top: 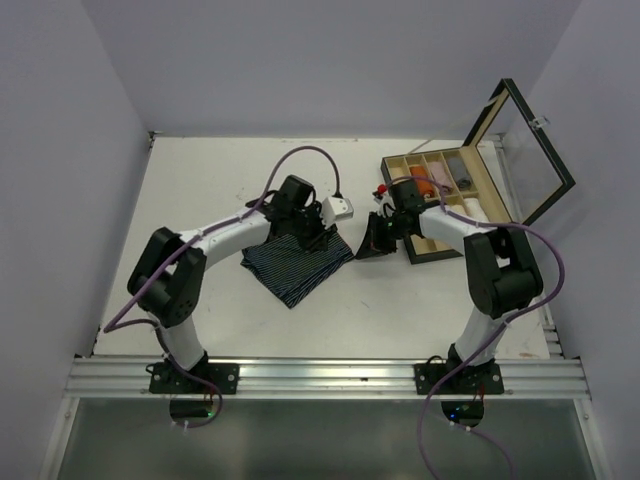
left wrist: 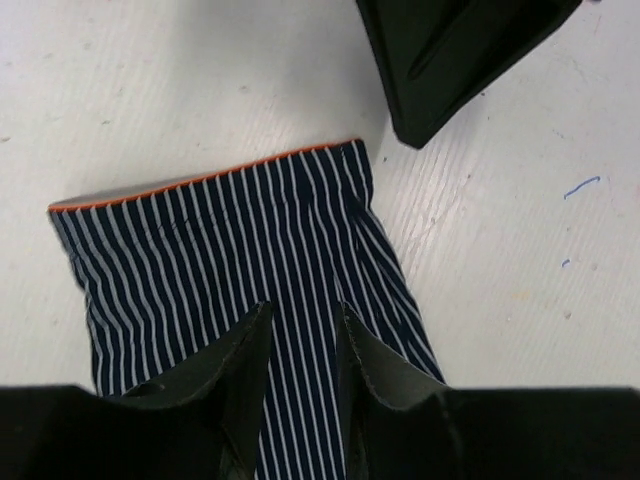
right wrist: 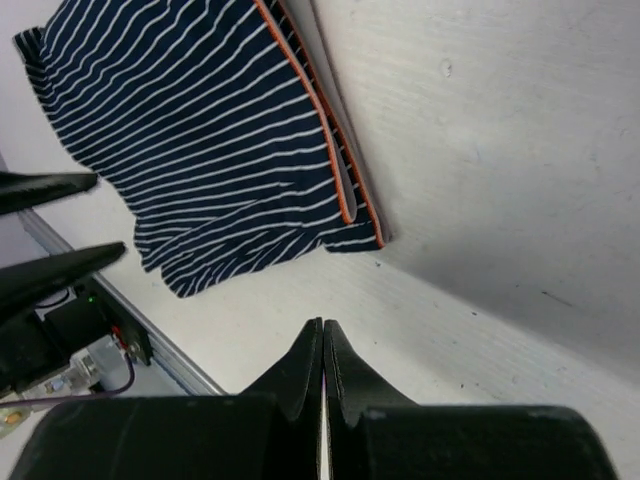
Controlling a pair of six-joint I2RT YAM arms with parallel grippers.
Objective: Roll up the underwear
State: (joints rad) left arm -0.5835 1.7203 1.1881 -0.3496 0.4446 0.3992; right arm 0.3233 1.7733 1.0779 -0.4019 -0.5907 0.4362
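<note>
Inspection from the remote station. The navy striped underwear [top: 297, 265] is lying flat on the white table [top: 200, 190], roughly midway between the two arms and nearer the left one. It is sitting as a folded, roughly square pad turned cornerwise to the table edge. An orange edging [left wrist: 200, 178] is running along its far hem in the left wrist view, and the same edging is showing on stacked layers in the right wrist view.

The left gripper [left wrist: 305, 315] is standing directly over the garment with its fingers parted. Flat striped cloth is showing in the gap between them, and I am seeing nothing pinched. I cannot tell whether the fingertips are touching the cloth.

The right gripper [right wrist: 323, 325] is hanging just beside the garment's right corner, over bare table. Its fingers are pressed together at the tips and are carrying nothing.

The wooden box [top: 440, 256] is sitting at the right rear of the table, well apart from the garment, with its glass lid [top: 535, 150] standing raised. Its compartments are holding small items that I cannot identify.
</note>
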